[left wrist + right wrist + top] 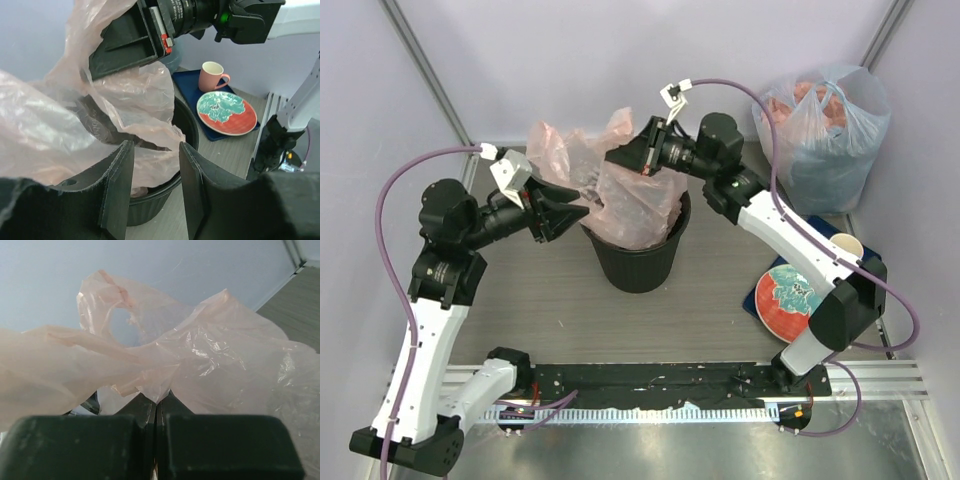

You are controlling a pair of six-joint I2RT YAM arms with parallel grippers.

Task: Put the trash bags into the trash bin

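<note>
Grey tabletop between pale walls filled the top view, with the black trash bin standing upright at its middle. The pink bag sat partly inside the bin, its lower part down in the opening and its crinkled upper part bunched above the rim, spreading toward the upper left of the frame. The right gripper came in from the upper right, above the bin, and its jaws were pressed together on a fold of the pink bag near its top. The left gripper reached in from the left at rim height with its jaws partly apart; bag film and bin rim showed through the gap, but nothing was pinched between them. Near the right edge of the table lay a red and teal plate on a blue mat, with a pink cup just beside it. A bulging clear bag stood in the upper right corner
</note>
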